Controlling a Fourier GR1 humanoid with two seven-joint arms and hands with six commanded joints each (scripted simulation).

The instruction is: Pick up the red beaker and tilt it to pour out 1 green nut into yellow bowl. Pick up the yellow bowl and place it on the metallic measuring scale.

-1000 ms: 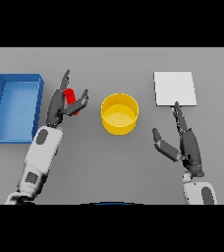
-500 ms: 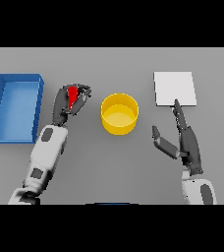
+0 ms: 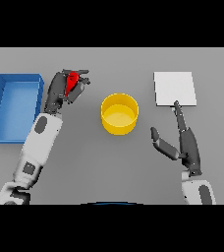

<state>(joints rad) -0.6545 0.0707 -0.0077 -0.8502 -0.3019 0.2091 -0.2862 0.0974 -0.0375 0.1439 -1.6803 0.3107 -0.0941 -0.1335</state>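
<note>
The red beaker [image 3: 72,81] is held in my left hand [image 3: 60,90], whose fingers and thumb curl round it; only a red sliver shows between them. The yellow bowl [image 3: 119,114] stands at the table's centre, to the right of that hand and apart from it; I see no nut in it. The metallic measuring scale [image 3: 175,88] is a pale square plate at the back right. My right hand [image 3: 184,143] rests open below the scale, fingers straight and pointing towards its near edge, thumb spread towards the bowl.
A blue tray [image 3: 14,107] lies at the far left, beside my left forearm. Grey table [image 3: 99,167] stretches in front of the bowl, between both arms.
My left hand has closed round the red beaker and lifted it. The right hand has barely moved.
</note>
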